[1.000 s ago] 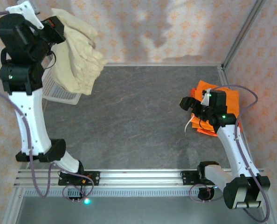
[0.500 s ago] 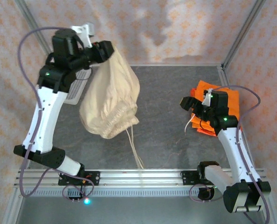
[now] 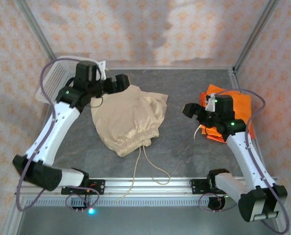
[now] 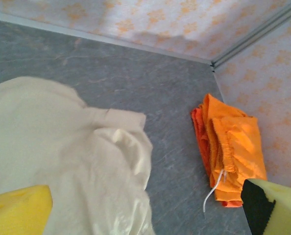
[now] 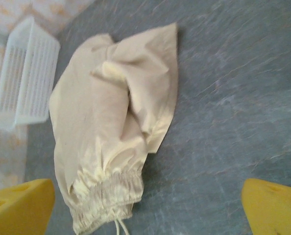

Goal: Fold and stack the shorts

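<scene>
Dropped from the left pincer [image 3: 118, 83], the cream shorts [image 3: 128, 117] lay crumpled on the counter [image 3: 184, 83], well left of the orange pile [image 3: 241, 107], waistband toward the arm bases. That pincer gaped empty over their leg end, the farther one. The right pincer [image 3: 190, 109], also wide and empty, hovered beside the pile.

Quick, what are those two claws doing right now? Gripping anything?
Left gripper: open, holding nothing.
Right gripper: open, holding nothing.
</scene>
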`<state>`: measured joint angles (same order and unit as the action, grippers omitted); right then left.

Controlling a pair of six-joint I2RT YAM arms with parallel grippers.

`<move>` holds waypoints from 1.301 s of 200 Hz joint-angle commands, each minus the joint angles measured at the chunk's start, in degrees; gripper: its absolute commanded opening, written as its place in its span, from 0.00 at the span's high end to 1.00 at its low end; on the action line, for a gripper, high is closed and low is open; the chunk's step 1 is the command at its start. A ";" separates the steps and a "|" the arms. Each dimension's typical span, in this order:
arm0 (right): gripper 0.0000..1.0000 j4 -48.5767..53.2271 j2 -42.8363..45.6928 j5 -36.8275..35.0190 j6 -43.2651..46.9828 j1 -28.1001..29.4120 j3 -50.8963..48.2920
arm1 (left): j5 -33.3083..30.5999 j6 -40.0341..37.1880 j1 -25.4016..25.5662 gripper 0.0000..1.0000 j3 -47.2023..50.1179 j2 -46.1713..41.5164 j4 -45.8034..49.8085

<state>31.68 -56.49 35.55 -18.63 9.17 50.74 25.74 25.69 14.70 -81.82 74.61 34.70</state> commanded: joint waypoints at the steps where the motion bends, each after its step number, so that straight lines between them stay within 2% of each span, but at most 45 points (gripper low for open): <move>1: 0.03 2.56 -1.66 -9.07 5.61 10.26 4.88 | -3.57 4.53 -2.82 0.00 10.37 -5.89 -3.98; 24: 0.04 3.02 -8.74 -18.74 8.85 24.88 8.58 | 0.77 12.28 -8.81 0.00 21.91 -9.31 -10.47; 40: 0.04 4.03 -17.40 -24.04 10.66 33.79 12.57 | 2.60 13.94 -11.71 0.00 25.50 -10.75 -11.94; 55: 0.04 4.65 -26.20 -25.59 11.59 39.34 17.12 | 1.34 12.75 -12.32 0.00 25.93 -11.96 -10.41; 72: 0.04 4.14 -35.24 -24.08 11.75 42.66 22.01 | -0.23 11.18 -12.65 0.00 25.24 -12.85 -8.11; 112: 0.03 -1.13 -49.48 -14.52 5.41 42.25 28.56 | -2.96 9.90 -13.99 0.00 25.13 -15.69 -4.98; 148: 0.04 2.02 -60.22 -11.66 -2.11 34.65 34.48 | -3.15 9.98 -14.39 0.00 25.83 -17.34 -4.29; 167: 0.05 -2.55 -60.38 -7.46 -6.83 28.34 32.36 | -2.93 10.32 -14.43 0.00 26.79 -18.13 -4.45; 194: 0.07 -6.72 -55.30 -4.78 -11.03 21.46 28.89 | -2.97 10.50 -14.44 0.00 28.47 -19.30 -4.59; 223: 0.06 0.35 -48.49 -10.63 -2.07 23.83 31.47 | -2.31 11.56 -14.44 0.00 31.32 -20.06 -6.06; 260: 0.02 9.45 -42.67 -32.00 18.16 36.76 33.09 | -2.44 13.63 -14.52 0.00 34.79 -20.53 -7.67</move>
<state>32.69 -103.74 18.68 -15.75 36.64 81.67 23.70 37.65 0.69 -48.71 55.11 28.75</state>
